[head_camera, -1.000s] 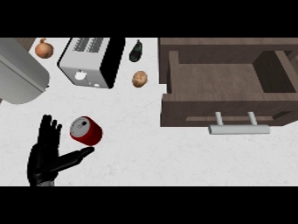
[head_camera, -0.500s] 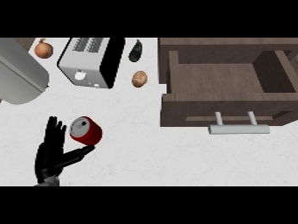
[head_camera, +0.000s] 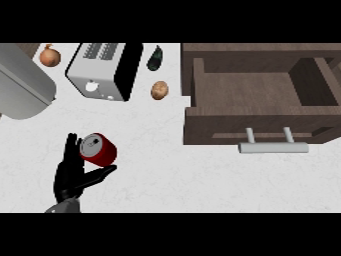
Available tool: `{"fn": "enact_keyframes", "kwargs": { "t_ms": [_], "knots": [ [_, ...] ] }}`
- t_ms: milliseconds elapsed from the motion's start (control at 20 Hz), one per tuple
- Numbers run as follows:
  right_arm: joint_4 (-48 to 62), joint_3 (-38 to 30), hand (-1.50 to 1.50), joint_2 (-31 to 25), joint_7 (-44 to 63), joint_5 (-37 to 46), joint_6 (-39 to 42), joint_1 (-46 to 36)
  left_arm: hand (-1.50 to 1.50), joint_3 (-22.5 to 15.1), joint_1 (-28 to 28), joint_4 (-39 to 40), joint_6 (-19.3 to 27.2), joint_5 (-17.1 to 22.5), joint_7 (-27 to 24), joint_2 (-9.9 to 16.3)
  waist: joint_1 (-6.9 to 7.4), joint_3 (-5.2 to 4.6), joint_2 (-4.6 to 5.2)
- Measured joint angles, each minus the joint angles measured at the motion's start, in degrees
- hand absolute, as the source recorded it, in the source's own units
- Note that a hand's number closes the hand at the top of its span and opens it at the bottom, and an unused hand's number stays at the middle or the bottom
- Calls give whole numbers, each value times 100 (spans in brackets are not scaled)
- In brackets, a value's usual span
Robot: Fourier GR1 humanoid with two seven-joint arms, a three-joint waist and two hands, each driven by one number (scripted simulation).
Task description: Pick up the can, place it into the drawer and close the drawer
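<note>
A red can (head_camera: 99, 150) with a silver top stands upright on the white counter (head_camera: 188, 180), at the lower left of the head view. My left hand (head_camera: 73, 175) is against its left side. The fingers point straight up along the can, and the thumb reaches out to the right just beneath it; the hand is open. To the right, the brown wooden drawer (head_camera: 202, 95) stands pulled out, with nothing showing inside. Its silver bar handle (head_camera: 272, 147) faces me. My right hand does not show.
A silver toaster (head_camera: 103, 70) stands at the back left, with an onion (head_camera: 50, 55) to the left of it. A dark green vegetable (head_camera: 156, 57) and a potato (head_camera: 159, 90) lie between toaster and drawer. A large grey rounded object (head_camera: 10, 85) fills the far left.
My left hand has shifted a little to the right, closing up against the can, with its thumb now under it. The can and the drawer have stayed put.
</note>
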Motion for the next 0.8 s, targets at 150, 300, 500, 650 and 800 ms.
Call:
{"fn": "enact_keyframes", "kwargs": {
  "t_ms": [150, 300, 500, 650, 800],
  "knots": [
    [127, -142, -150, 19, -94, -76, 213, 86, 150, 50, -168, 67, -24, 158, 64, -12, -1, -1, -3],
    [0, 14, -150, 94, -117, 25, 128, 144, 150, 78, -355, 199, -96, 264, 46, -35, -1, 2, -2],
    [251, -55, -150, 17, -233, -13, 257, 97, 150, 37, -589, 412, -419, 401, 151, -25, -4, 1, -1],
    [90, -80, -150, 50, -58, -161, 206, 153, 150, 0, -713, 304, -589, 467, 212, 38, 2, 1, -4],
    [-23, -32, -150, 81, 33, -173, 108, 125, 150, -81, -892, 172, -600, 466, 240, 7, 3, 1, -5]
  ]
}}
